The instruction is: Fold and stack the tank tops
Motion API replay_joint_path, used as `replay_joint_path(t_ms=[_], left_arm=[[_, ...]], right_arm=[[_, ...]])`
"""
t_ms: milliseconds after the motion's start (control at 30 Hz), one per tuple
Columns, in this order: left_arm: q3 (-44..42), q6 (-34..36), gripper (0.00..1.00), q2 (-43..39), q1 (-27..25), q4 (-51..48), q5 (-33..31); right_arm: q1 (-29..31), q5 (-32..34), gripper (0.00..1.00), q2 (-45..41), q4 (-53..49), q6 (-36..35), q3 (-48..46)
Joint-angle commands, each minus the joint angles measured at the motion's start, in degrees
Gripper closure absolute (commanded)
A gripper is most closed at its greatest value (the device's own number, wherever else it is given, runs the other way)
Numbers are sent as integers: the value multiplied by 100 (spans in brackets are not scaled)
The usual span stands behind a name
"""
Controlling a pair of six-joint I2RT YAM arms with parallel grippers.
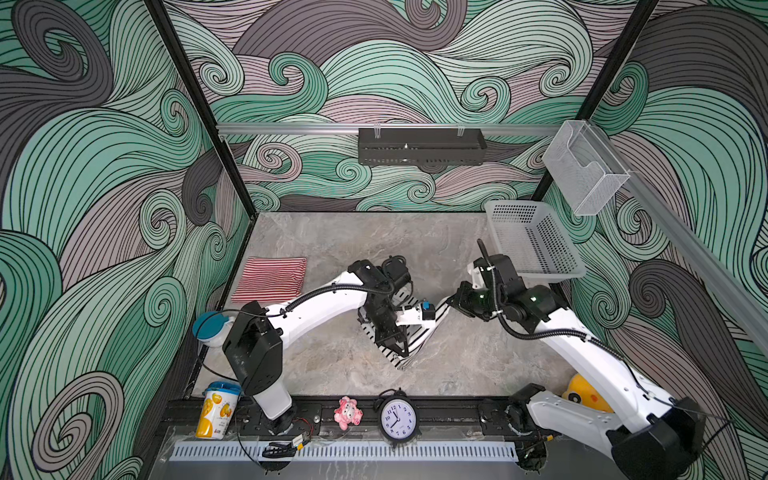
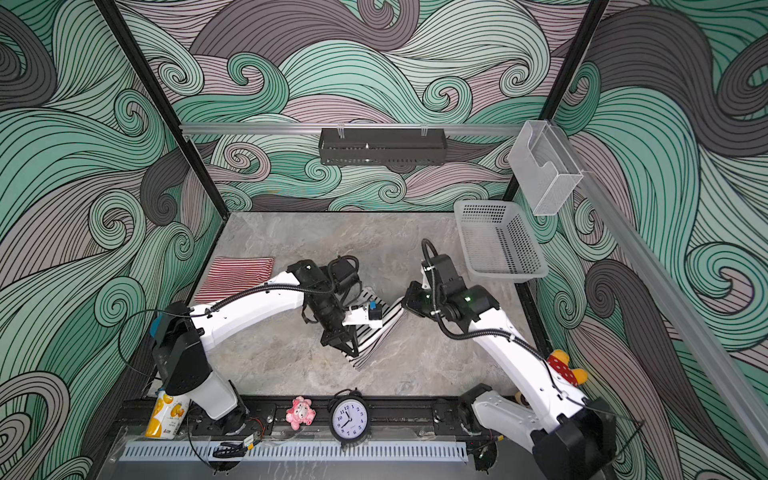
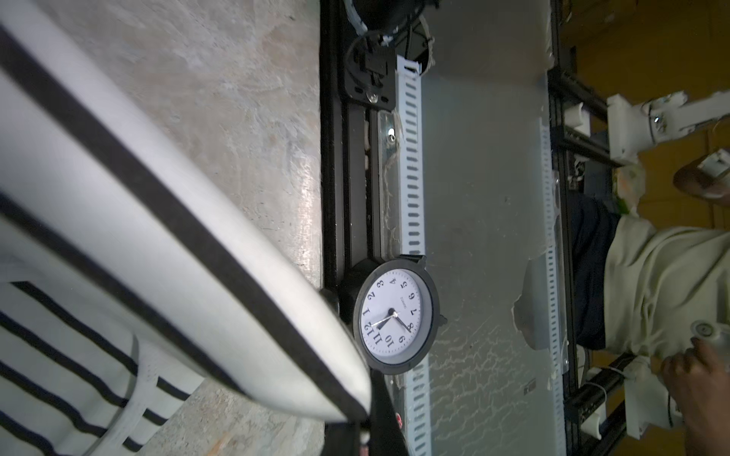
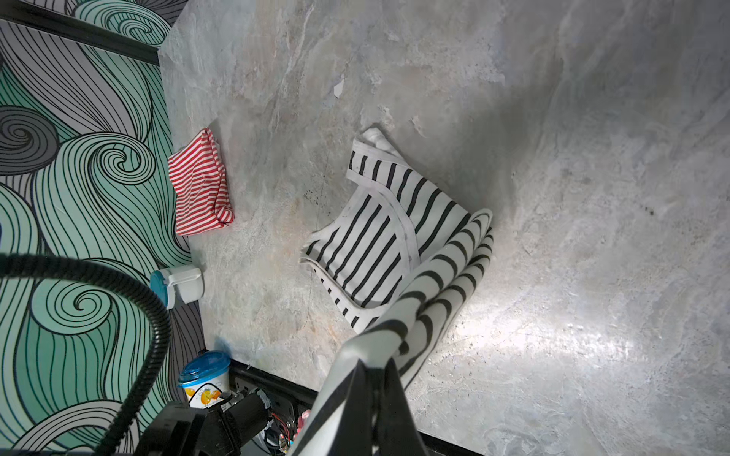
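Right wrist view: the right gripper (image 4: 375,369) is clenched on a raised edge of the black-striped top (image 4: 375,237), whose other end lies on the table (image 4: 553,197). The left gripper (image 1: 399,348) pinches its near corner. The red-striped top (image 1: 270,278) lies folded, well apart.

Clutter check on the marble table (image 1: 332,241): a white holey basket (image 1: 536,245) sits behind the right claw (image 1: 449,300), toward the back corner. The alarm clock (image 1: 398,419) and a pink pig plush (image 1: 348,412) are on the front rail, on the near side of the left claw (image 1: 402,353). A yellow can (image 1: 216,409) with a blue lid and a teal-capped white jug (image 1: 210,328) sit well off to that claw's left. There's a yellow plush (image 1: 582,395) far off to the right claw's right, near the front.
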Motion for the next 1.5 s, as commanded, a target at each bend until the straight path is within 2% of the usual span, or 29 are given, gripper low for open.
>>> replay_joint_path(t_ms=[0, 200, 333, 433, 500, 700, 933, 1000, 1167, 1233, 1333, 1467], left_arm=[[115, 552, 100, 97, 590, -498, 610], [181, 1376, 100, 1144, 1496, -924, 864], [552, 2029, 100, 2001, 2034, -1551, 1299], [779, 2490, 100, 2320, 2380, -2088, 1644], [760, 2504, 100, 2354, 2536, -2090, 1648], [282, 1602, 100, 2255, 2772, -1024, 944], [49, 814, 100, 2305, 2947, -162, 254], [9, 579, 100, 2266, 3039, 86, 126], [-90, -70, 94, 2157, 3177, 699, -419], [-137, -239, 92, 2120, 3178, 873, -649], [-214, -486, 87, 2059, 3178, 1139, -974], [-272, -679, 83, 2018, 3178, 1339, -1241]], right_arm=[[-16, 134, 100, 704, -56, -348, 576], [-2, -82, 100, 2539, 60, -655, 1647], [1, -82, 100, 3596, -72, -822, 2540], [34, -117, 100, 4162, -207, -891, 3146], [79, -79, 100, 4494, -352, -948, 3527], [158, -46, 100, 5234, -569, -1043, 4183], [169, -120, 92, 5812, -547, -1074, 4645], [169, -209, 84, 5936, -478, -1070, 4776], [187, -629, 52, 5691, 428, -1047, 4372], [183, -593, 46, 5458, 705, -1026, 4041], [195, -628, 48, 5147, 1071, -933, 3513], [261, -650, 72, 5008, 1277, -885, 3126]])
